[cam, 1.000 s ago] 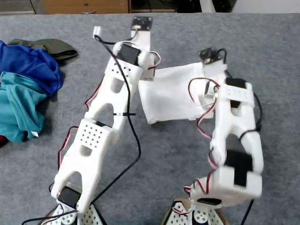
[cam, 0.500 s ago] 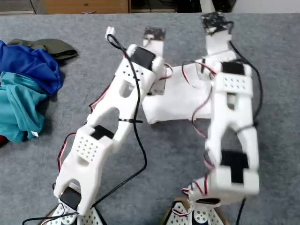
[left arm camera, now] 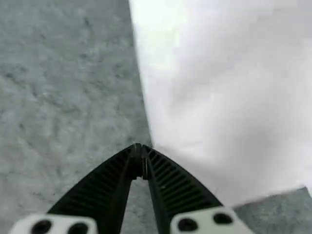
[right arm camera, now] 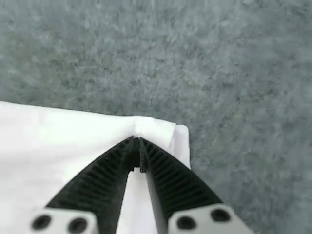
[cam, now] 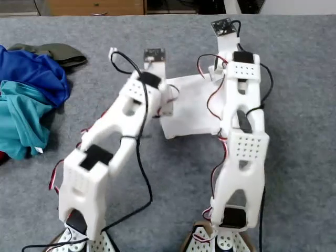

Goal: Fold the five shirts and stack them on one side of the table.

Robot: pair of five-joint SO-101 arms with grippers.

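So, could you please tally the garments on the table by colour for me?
white shirt: 1
blue shirt: 1
teal shirt: 1
olive garment: 1
red cloth, only a sliver beside the teal shirt: 1
Total: 5

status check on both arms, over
Left end effector shut at white shirt edge. Right end effector shut on its corner. Unfolded shirts piled aside.

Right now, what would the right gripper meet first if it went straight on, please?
The white shirt: the right gripper has its tips at the shirt's corner, apparently touching, though depth is unclear.
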